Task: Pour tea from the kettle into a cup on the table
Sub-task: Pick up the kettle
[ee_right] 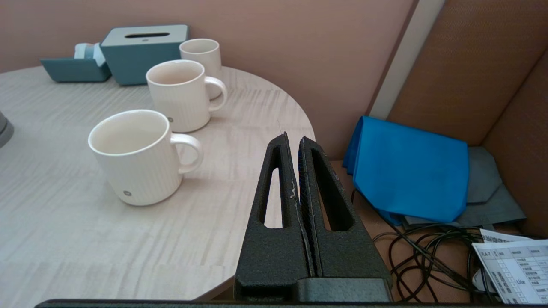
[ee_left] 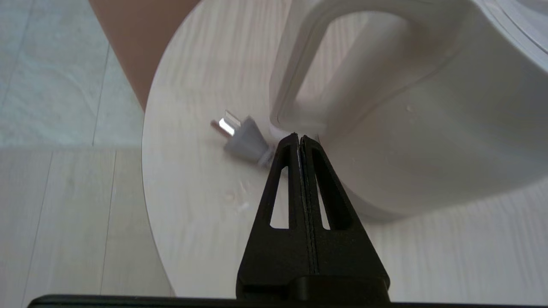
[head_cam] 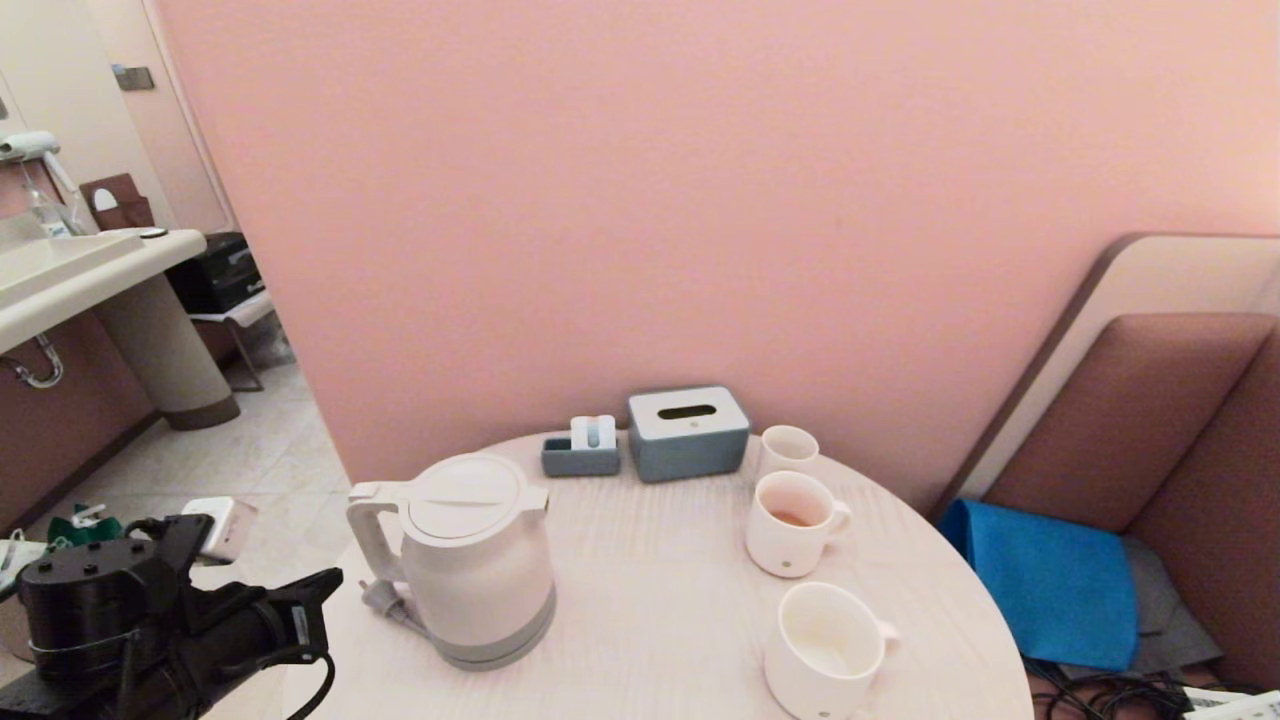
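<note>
Round table (head_cam: 650, 600): kettle (head_cam: 480, 560) upright, three mugs (head_cam: 790, 525) beside. Left gripper (ee_left: 299, 137) closed, empty, near kettle handle (ee_left: 299, 64). Right gripper (ee_right: 293, 139) closed, empty, off table edge.

No wording, brand or number can be read anywhere, except the word "Lite" on the printed paper sheet. The printed paper sheet (ee_right: 513, 269), lying by the black cables (ee_right: 428, 256) on the floor beside the table (ee_right: 64, 239), carries a ruled form, but the rest of its lettering is too small to make out.
</note>
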Tool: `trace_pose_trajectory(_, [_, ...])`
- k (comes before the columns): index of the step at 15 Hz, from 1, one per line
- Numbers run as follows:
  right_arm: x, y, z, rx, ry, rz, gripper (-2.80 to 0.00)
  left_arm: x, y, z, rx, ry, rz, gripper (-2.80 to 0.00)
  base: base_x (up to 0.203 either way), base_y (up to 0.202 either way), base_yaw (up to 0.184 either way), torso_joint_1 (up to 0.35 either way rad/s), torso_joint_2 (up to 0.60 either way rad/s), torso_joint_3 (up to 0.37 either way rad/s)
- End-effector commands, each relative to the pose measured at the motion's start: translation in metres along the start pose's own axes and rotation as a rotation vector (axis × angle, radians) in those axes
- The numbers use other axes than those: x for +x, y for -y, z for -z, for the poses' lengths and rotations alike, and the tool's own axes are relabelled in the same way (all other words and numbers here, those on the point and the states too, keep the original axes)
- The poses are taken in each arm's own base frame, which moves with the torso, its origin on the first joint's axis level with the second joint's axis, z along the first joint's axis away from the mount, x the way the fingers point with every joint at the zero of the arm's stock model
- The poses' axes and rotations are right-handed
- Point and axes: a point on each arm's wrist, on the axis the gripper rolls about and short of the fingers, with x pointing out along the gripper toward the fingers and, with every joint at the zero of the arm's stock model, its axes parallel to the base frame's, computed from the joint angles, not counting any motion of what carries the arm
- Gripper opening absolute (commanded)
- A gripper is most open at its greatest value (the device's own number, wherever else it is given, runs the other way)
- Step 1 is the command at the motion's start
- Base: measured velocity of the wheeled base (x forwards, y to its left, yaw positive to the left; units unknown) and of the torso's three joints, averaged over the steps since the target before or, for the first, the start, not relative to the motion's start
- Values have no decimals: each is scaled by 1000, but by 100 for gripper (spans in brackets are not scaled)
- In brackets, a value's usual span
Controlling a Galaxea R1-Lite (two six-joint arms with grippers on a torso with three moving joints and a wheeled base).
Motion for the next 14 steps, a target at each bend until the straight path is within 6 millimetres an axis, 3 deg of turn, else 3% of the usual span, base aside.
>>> trace_pose_trajectory(1, [0,0,0,0,-2,0,-280,11,-3,11,-3,-10,-2,-280,0,0,0,0,0,0])
trace_pose_trajectory(4, [0,0,0,0,-2,0,-280,9,1,10,6,-1,15,-280,0,0,0,0,0,0])
trace_pose_trajectory(5, [0,0,0,0,0,0,-280,10,1,11,5,-5,15,0,0,0,0,0,0,0])
trace_pose_trajectory(9, [0,0,0,0,-2,0,-280,10,1,8,9,9,15,0,0,0,0,0,0,0])
trace_pose_trajectory(14, [0,0,0,0,-2,0,-280,25,-2,-3,27,71,-34,0,0,0,0,0,0,0])
